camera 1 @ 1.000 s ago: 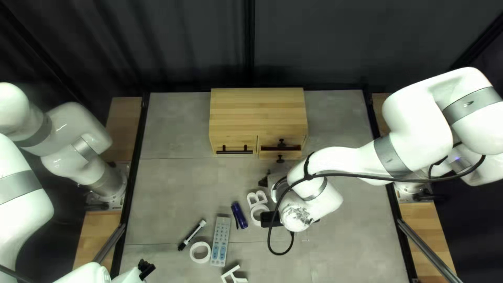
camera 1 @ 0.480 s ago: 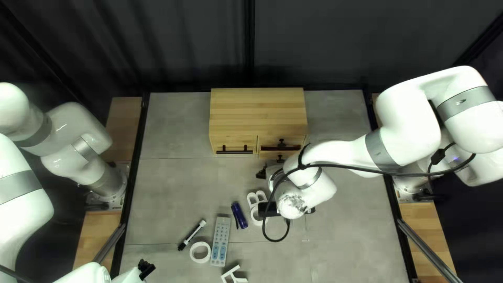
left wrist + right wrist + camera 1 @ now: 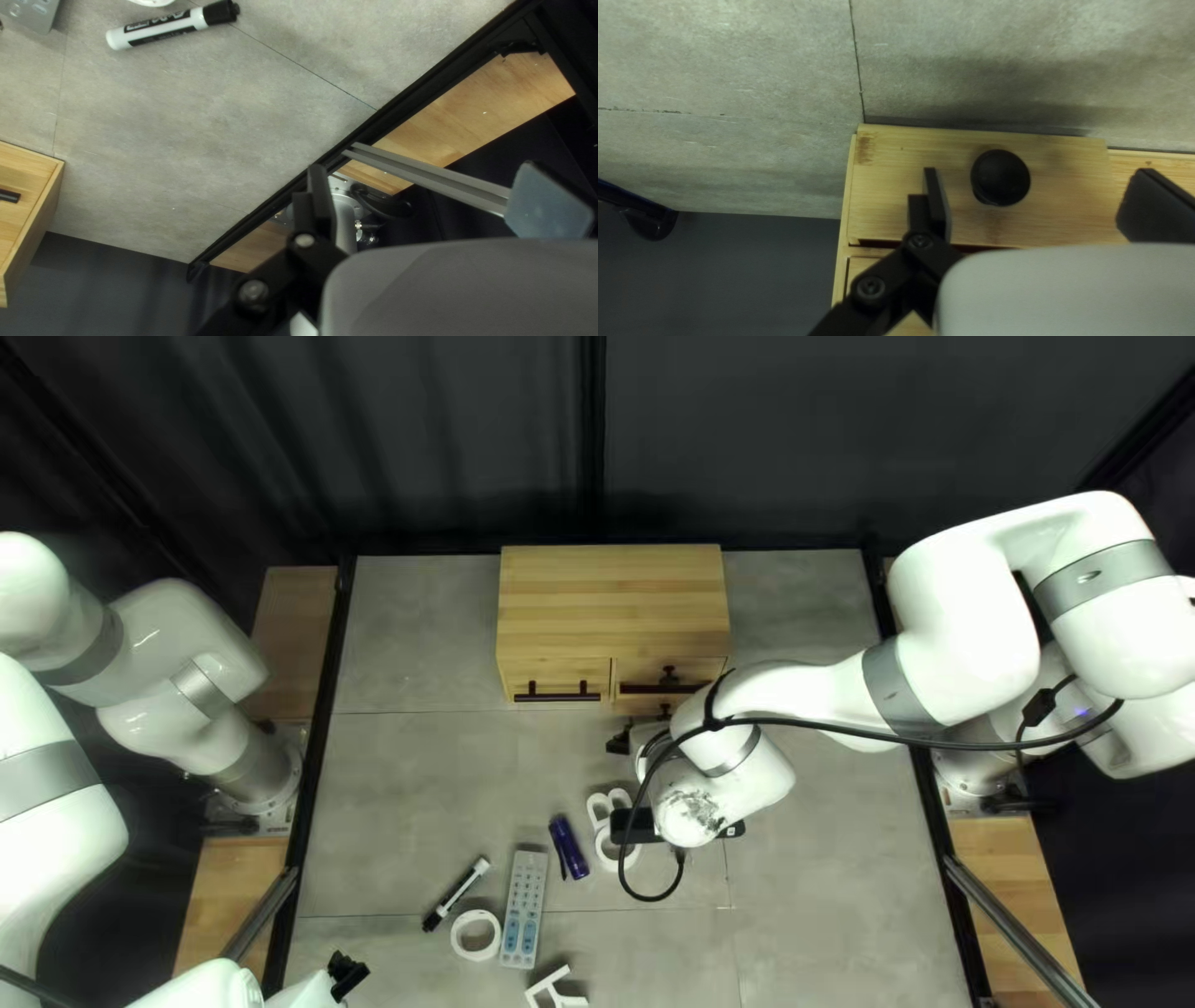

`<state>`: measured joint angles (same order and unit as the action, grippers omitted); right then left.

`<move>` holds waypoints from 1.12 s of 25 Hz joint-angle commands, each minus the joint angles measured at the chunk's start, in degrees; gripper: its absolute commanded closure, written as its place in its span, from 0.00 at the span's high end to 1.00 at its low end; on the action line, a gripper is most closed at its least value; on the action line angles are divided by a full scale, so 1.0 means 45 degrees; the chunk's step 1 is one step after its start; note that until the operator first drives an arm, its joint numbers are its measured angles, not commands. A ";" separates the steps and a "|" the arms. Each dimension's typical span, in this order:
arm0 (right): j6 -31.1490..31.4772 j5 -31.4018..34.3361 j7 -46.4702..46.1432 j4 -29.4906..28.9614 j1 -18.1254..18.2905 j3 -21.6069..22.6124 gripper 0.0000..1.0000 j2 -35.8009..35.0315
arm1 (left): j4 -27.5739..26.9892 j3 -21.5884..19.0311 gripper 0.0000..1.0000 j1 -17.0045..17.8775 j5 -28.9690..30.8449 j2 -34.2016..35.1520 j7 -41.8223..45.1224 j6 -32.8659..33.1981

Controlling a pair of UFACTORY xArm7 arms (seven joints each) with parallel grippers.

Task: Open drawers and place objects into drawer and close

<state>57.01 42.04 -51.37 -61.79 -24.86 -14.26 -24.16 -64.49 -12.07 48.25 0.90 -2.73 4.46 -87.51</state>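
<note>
You're working the knob (image 3: pixel 1000 177): it's sitting between the jaws and a bit ahead, off-centre toward the finger (image 3: pixel 937 202) on the visible links. Contact isn't showing. Drawer front (image 3: pixel 884 186) is running lengthwise roughly along the line between the fingers. In the top left view that's the lower right drawer of the cabinet (image 3: pixel 610 597), upper middle of frame, opened just a crack. Right gripper (image 3: pixel 1041 183) is released, and much the nearer. Left gripper (image 3: pixel 423 171) is also released, gripping nothing, down at lower left of frame. You're probably needing to centre on the knob, advance, clench, then pull straight out from the cabinet. Clenching off-centre is risking a sideways shove.
</note>
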 commanded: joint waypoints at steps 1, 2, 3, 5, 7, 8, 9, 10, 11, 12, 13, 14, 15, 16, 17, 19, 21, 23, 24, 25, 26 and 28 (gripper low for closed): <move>-0.0030 -0.0002 -0.0012 0.0043 0.0021 -0.0009 0.56 0.0022 | 0.0000 0.0000 1.00 0.0000 0.0000 0.0000 0.0000 0.0000; -0.0037 0.0002 -0.0005 0.0069 0.0022 -0.0011 0.64 0.0037 | 0.0000 0.0000 1.00 0.0000 0.0000 0.0000 0.0000 0.0000; -0.0045 0.0004 0.0003 0.0090 0.0022 -0.0012 0.66 0.0047 | 0.0000 0.0000 1.00 0.0000 0.0000 0.0000 0.0000 0.0000; -0.0060 0.0005 0.0018 0.0118 0.0022 -0.0013 0.70 0.0054 | 0.0000 0.0000 1.00 0.0000 0.0000 0.0000 0.0000 0.0000; -0.0070 0.0008 0.0029 0.0145 0.0016 -0.0010 0.84 0.0070 | 0.0000 0.0000 1.00 0.0000 0.0000 0.0000 0.0000 0.0000; -0.0071 0.0010 0.0030 0.0148 0.0015 -0.0009 0.87 0.0075 | 0.0000 0.0000 1.00 0.0000 0.0000 0.0000 0.0000 0.0000; -0.0078 0.0015 0.0038 0.0159 0.0017 -0.0012 0.87 0.0071 | 0.0000 0.0000 1.00 0.0000 0.0000 0.0000 0.0000 0.0000; -0.0074 0.0010 0.0035 0.0154 0.0020 -0.0012 0.83 0.0061 | 0.0000 0.0000 1.00 0.0000 0.0000 0.0000 0.0000 0.0000; -0.0080 0.0001 0.0043 0.0157 0.0027 -0.0012 0.79 0.0041 | 0.0000 0.0000 1.00 0.0000 0.0000 0.0000 0.0000 0.0000; -0.0076 -0.0013 0.0057 0.0152 0.0029 -0.0012 0.73 0.0026 | 0.0000 0.0000 1.00 0.0000 0.0000 0.0000 0.0000 0.0000; -0.0058 -0.0037 0.0064 0.0134 0.0029 -0.0010 0.71 0.0008 | 0.0000 0.0000 1.00 0.0000 0.0000 0.0000 0.0000 0.0000; -0.0042 -0.0056 0.0063 0.0113 0.0028 -0.0005 0.67 -0.0001 | 0.0000 0.0000 1.00 0.0000 0.0000 0.0000 0.0000 0.0000; -0.0019 -0.0076 0.0053 0.0089 0.0027 -0.0001 0.63 -0.0013 | 0.0000 0.0000 1.00 0.0000 0.0000 0.0000 0.0000 0.0000; -0.0019 -0.0074 0.0065 0.0102 0.0025 -0.0005 0.62 -0.0009 | 0.0000 0.0000 1.00 0.0000 0.0000 0.0000 0.0000 0.0000; -0.0006 -0.0079 0.0068 0.0105 0.0027 -0.0009 0.54 -0.0007 | 0.0000 0.0000 1.00 0.0000 0.0000 0.0000 0.0000 0.0000; 0.0034 -0.0099 0.0076 0.0102 0.0029 -0.0015 0.45 0.0006 | 0.0000 0.0000 1.00 0.0000 0.0000 0.0000 0.0000 0.0000; 0.0082 -0.0124 0.0089 0.0098 0.0028 -0.0018 0.42 0.0021 | 0.0000 0.0000 1.00 0.0000 0.0000 0.0000 0.0000 0.0000; 0.0101 -0.0134 0.0112 0.0123 0.0022 -0.0020 0.47 0.0049 | 0.0000 0.0000 1.00 0.0000 0.0000 0.0000 0.0000 0.0000; 0.0106 -0.0139 0.0126 0.0132 0.0020 -0.0020 0.51 0.0053 | 0.0000 0.0000 1.00 0.0000 0.0000 0.0000 0.0000 0.0000; 0.0100 -0.0135 0.0158 0.0145 0.0012 -0.0018 0.55 0.0050 | 0.0000 0.0000 1.00 0.0000 0.0000 0.0000 0.0000 0.0000; 0.0074 -0.0136 0.0182 0.0160 0.0011 -0.0014 0.56 0.0037 | 0.0000 0.0000 1.00 0.0000 0.0000 0.0000 0.0000 0.0000; 0.0044 -0.0144 0.0190 0.0158 0.0014 -0.0007 0.73 0.0018 | 0.0000 0.0000 1.00 0.0000 0.0000 0.0000 0.0000 0.0000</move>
<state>57.32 41.42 -50.59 -61.11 -24.79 -14.33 -23.99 -64.49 -12.07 48.25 0.90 -2.73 4.46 -87.51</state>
